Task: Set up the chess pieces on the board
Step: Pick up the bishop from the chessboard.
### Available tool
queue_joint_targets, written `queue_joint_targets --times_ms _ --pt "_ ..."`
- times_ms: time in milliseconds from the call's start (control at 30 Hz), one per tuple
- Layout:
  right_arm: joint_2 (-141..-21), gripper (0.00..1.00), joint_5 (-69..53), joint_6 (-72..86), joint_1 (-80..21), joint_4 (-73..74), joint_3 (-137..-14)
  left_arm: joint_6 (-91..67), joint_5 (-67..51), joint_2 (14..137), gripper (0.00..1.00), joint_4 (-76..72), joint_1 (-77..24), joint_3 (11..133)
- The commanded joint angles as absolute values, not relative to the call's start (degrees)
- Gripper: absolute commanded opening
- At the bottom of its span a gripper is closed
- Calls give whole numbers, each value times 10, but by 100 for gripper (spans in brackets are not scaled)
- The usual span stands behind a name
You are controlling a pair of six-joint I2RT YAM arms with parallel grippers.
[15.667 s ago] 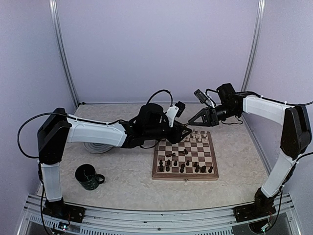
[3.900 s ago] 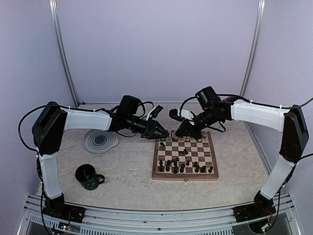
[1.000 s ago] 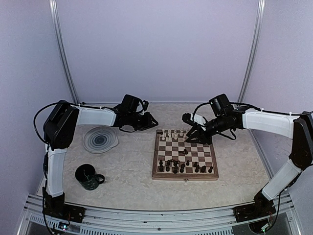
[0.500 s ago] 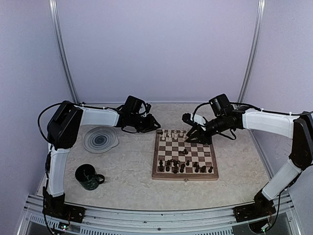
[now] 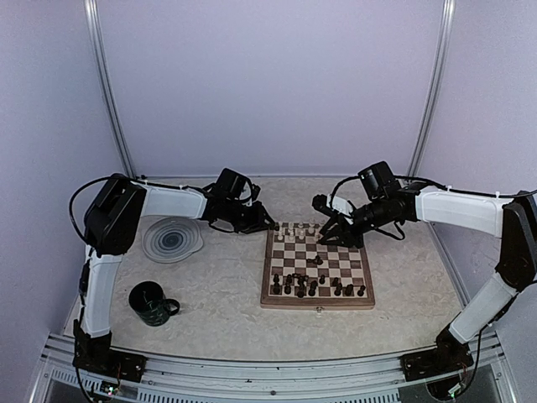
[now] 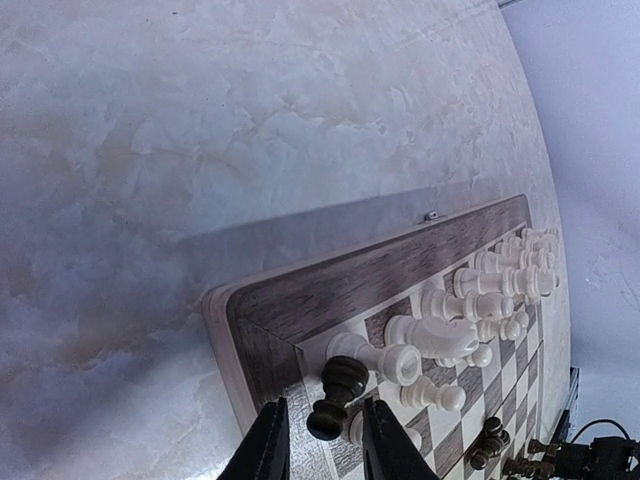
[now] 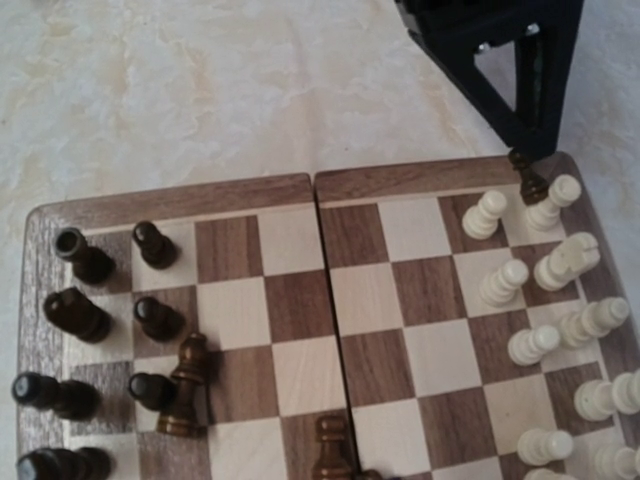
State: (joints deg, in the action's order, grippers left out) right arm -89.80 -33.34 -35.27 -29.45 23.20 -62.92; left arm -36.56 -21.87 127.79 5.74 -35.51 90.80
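Left gripper (image 6: pixel 323 410), closing around a small dark-brown turned pawn (image 6: pixel 338 380), has advanced to the checked wooden chessboard's (image 6: pixel 330 290) far-left corner, beside cream pieces (image 6: pixel 440 335); pawn not yet placed. Right gripper (image 5: pixel 329 236): state cannot be told.

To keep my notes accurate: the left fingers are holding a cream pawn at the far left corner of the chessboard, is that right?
Not quite: the pawn between the left fingers is dark brown, not cream, as the left wrist view shows. It is indeed at the far left corner of the chessboard, but not yet held.
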Motion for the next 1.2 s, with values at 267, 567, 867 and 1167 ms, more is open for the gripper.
queue_joint_targets --times_ms 267,567,867,1167 --pt "-904 29 -330 -358 -288 230 -624 -363 -246 1303 21 52 -361 932" --pt "-904 29 -329 -358 -289 229 -624 -365 -248 1305 17 62 -361 937" --pt "-906 29 -329 -359 -288 230 -624 -342 -267 1320 5 173 -353 1001" --pt "-904 29 -326 -360 -288 230 -624 -318 -277 1318 0 252 -335 1015"
